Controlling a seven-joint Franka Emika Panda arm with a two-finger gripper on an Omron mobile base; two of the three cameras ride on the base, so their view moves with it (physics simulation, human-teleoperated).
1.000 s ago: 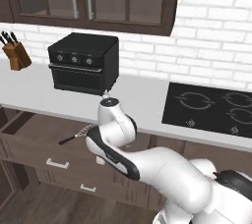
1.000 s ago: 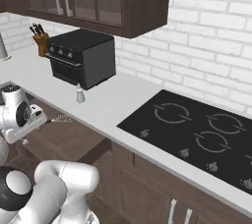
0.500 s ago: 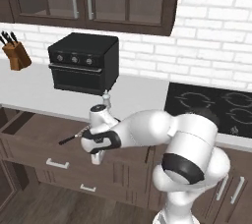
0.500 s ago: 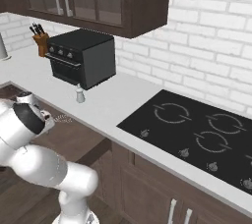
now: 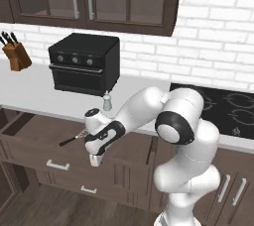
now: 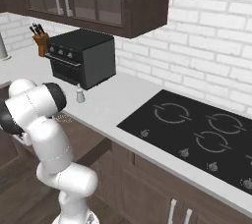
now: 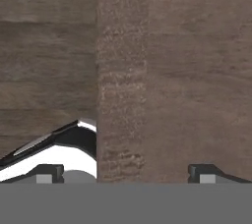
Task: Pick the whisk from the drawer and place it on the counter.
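Note:
The drawer (image 5: 34, 132) stands pulled open below the counter (image 5: 34, 91). In it lies the whisk (image 5: 70, 140), its thin black handle pointing left; my hand covers its wire head here, while the right base view shows the whisk's wire head (image 6: 62, 118) beside my arm. My gripper (image 5: 94, 160) points down over the drawer's front board, just right of the whisk and apart from it. In the hand view the gripper (image 7: 128, 171) is open, its fingertips (image 7: 49, 172) wide apart, facing brown wood with a lighter upright strip between them.
A small shaker (image 5: 106, 102) stands on the counter just behind the drawer, in front of a black toaster oven (image 5: 84, 64). A knife block (image 5: 17, 54) sits far left and the black cooktop (image 5: 228, 111) lies to the right. Wall cabinets hang overhead.
My arm has swung its elbow up, and the hand has sunk a little lower at the drawer's front. The whisk has not moved.

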